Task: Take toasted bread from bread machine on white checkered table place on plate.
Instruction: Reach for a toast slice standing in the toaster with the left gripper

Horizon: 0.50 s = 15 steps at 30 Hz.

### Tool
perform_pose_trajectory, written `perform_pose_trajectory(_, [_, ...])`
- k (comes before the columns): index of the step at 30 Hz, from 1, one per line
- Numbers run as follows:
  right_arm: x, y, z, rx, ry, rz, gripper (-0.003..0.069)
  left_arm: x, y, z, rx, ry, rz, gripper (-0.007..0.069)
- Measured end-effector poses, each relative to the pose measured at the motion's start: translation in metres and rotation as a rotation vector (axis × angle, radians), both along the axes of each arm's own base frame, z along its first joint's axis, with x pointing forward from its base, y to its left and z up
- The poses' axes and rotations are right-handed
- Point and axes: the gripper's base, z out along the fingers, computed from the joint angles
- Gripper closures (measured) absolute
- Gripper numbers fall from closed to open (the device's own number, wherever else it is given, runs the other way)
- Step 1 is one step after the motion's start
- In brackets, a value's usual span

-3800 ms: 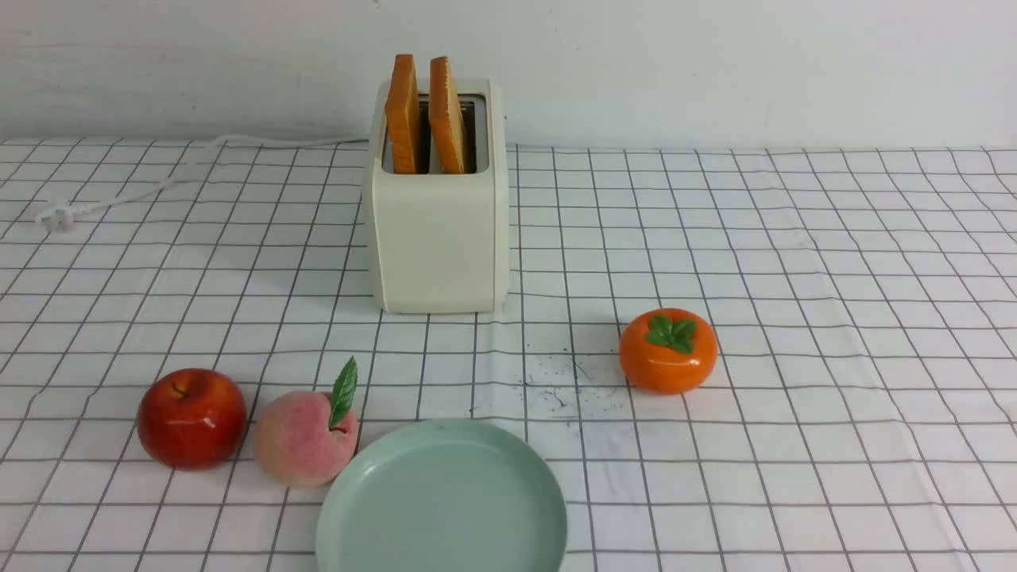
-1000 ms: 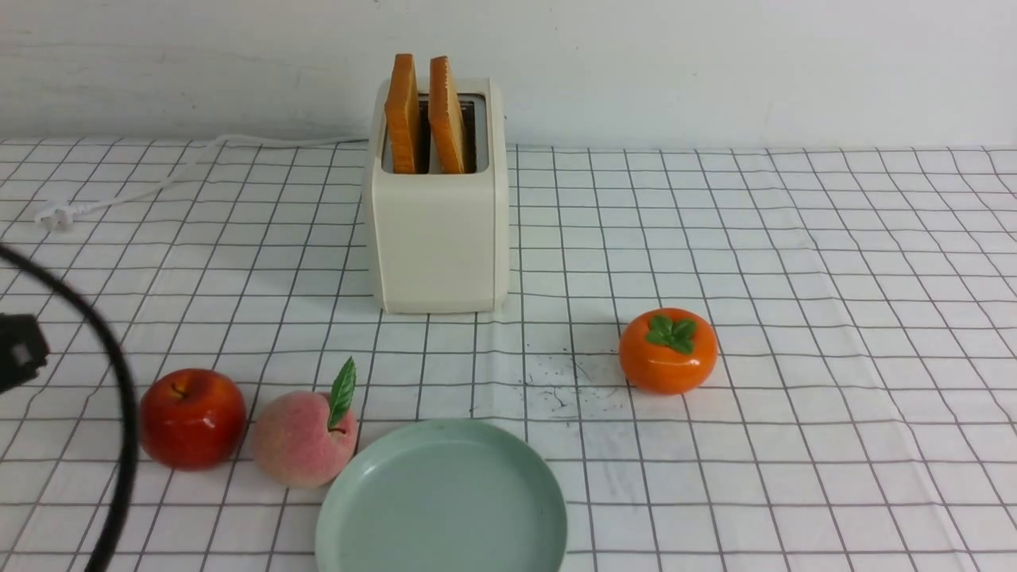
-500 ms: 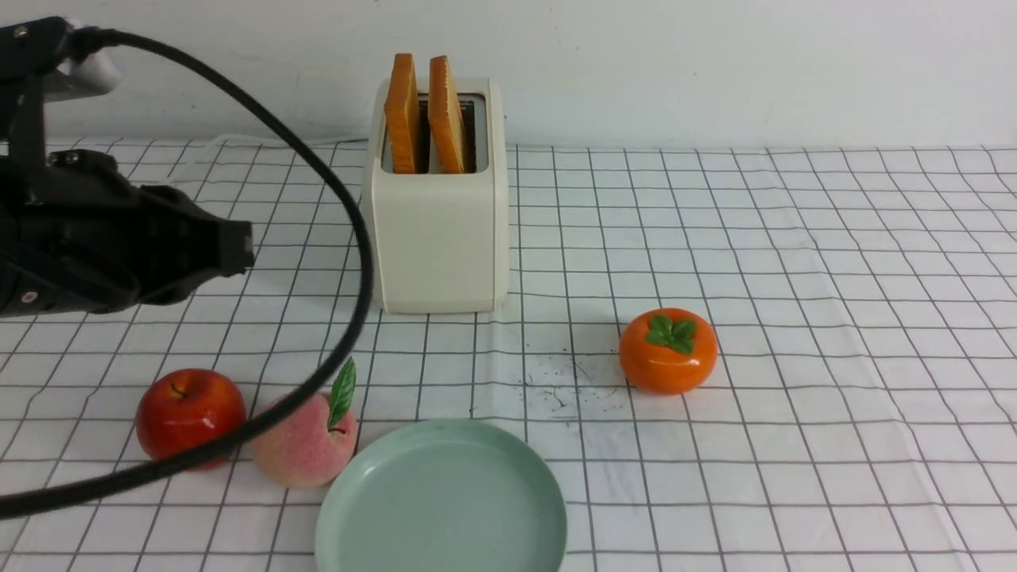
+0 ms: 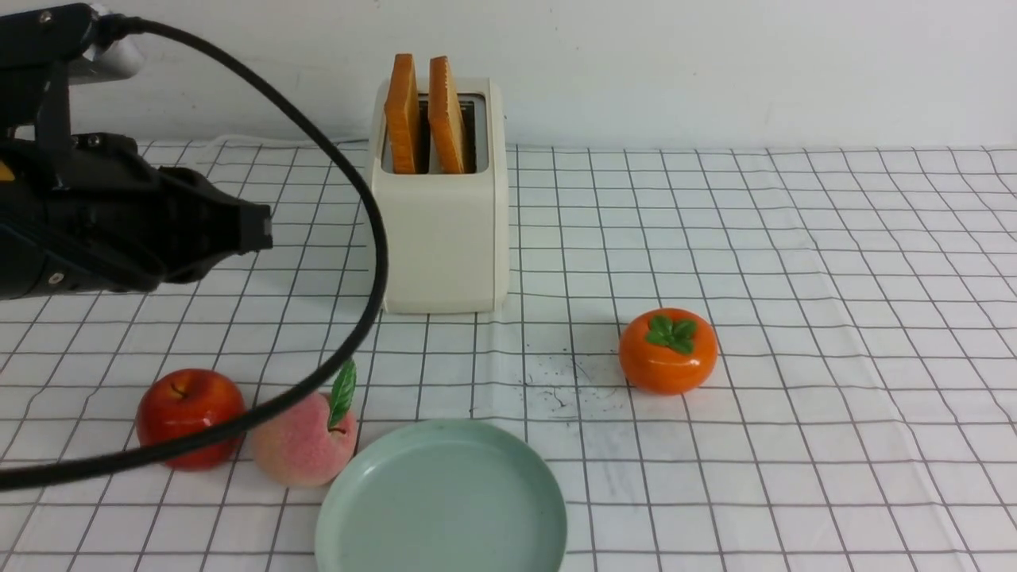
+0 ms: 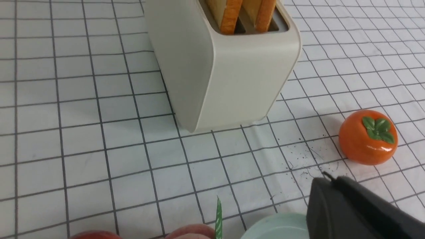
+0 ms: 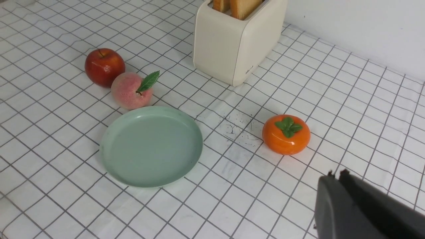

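Two slices of toasted bread (image 4: 403,111) (image 4: 447,111) stand upright in the slots of the cream bread machine (image 4: 439,238) at the back of the white checkered table (image 4: 794,238). The mint-green plate (image 4: 441,500) lies bare at the front edge. My left gripper (image 4: 262,230) hovers shut and holds nothing, left of the bread machine and lower than the toast tops. In the left wrist view its tips (image 5: 327,177) hang above the plate's rim (image 5: 275,229). My right gripper (image 6: 335,174) shows only in the right wrist view, shut and holding nothing, over bare cloth near the persimmon.
A red apple (image 4: 191,417) and a peach (image 4: 306,437) sit left of the plate. An orange persimmon (image 4: 667,349) sits to its right. The left arm's black cable (image 4: 349,183) loops in front of the apple and peach. A white cord (image 4: 238,141) trails left from the bread machine.
The left arm came in from the left edge, rose, and has shifted a little right toward the bread machine. Toast, plate and fruits have not moved.
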Motion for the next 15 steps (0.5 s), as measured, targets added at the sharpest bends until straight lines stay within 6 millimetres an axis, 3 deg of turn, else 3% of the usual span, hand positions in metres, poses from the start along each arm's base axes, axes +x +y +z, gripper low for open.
perform_pose_trajectory(8, [0.000, 0.000, 0.000, 0.001, 0.000, 0.001, 0.0638, 0.028, -0.006, 0.009, 0.000, 0.002, -0.006, 0.0617])
perform_pose_trajectory(11, [0.000, 0.000, 0.000, 0.001, 0.000, 0.001, 0.0636, 0.043, -0.010, 0.012, -0.004, 0.016, -0.014, 0.0555])
perform_pose_trajectory(12, [0.000, 0.000, 0.000, 0.001, 0.000, 0.001, 0.0635, 0.058, -0.014, 0.009, -0.023, 0.037, -0.014, 0.0481])
perform_pose_trajectory(15, [0.000, 0.000, 0.000, 0.001, 0.000, 0.001, 0.0633, 0.074, -0.018, 0.005, -0.035, 0.058, -0.013, 0.0393])
